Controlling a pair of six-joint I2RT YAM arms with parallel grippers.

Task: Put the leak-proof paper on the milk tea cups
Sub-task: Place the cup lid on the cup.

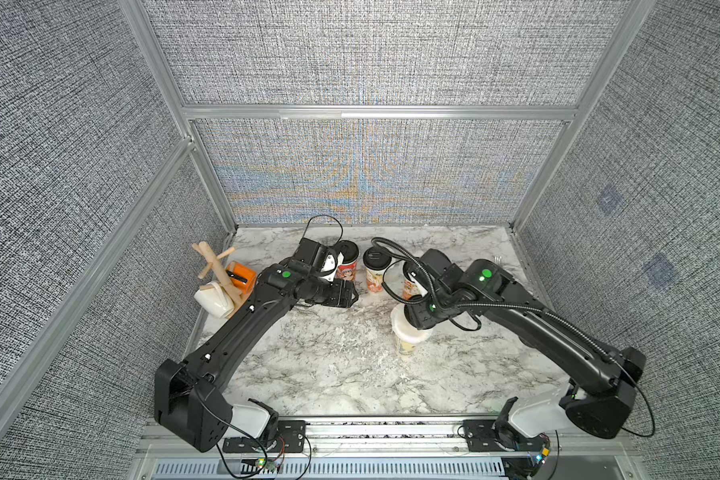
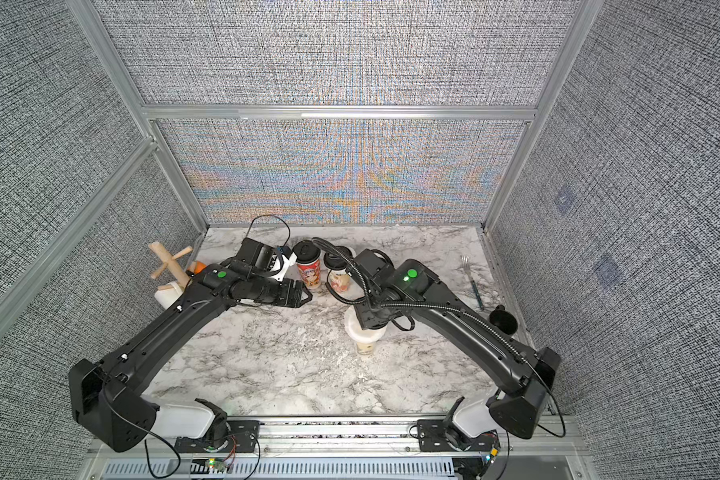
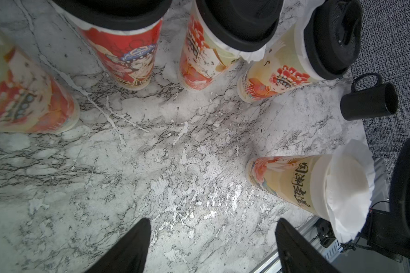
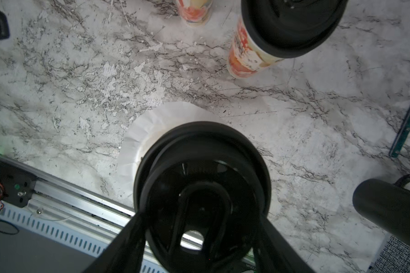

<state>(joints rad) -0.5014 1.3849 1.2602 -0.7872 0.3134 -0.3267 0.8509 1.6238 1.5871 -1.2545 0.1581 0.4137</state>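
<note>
Right hand [image 4: 200,214]: clasps round black plastic lid [image 4: 199,141] over white crinkled paper disc [image 4: 147,128], presumably to pin it.
Left hand [image 3: 212,222]: open, empty.

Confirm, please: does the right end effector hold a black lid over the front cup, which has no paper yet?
One detail is wrong: the left wrist view shows paper already covering the front cup. The right end effector does hold a black lid over it.

Bright, even overhead light; soft shadows on tabletop [image 1: 329,365]. Colour moiré on back wall panel [image 1: 366,174] in both top views. Wrist views: bent edges, black lid [image 4: 201,189] defocused, one milk tea cup [image 3: 21,94] smeared.
</note>
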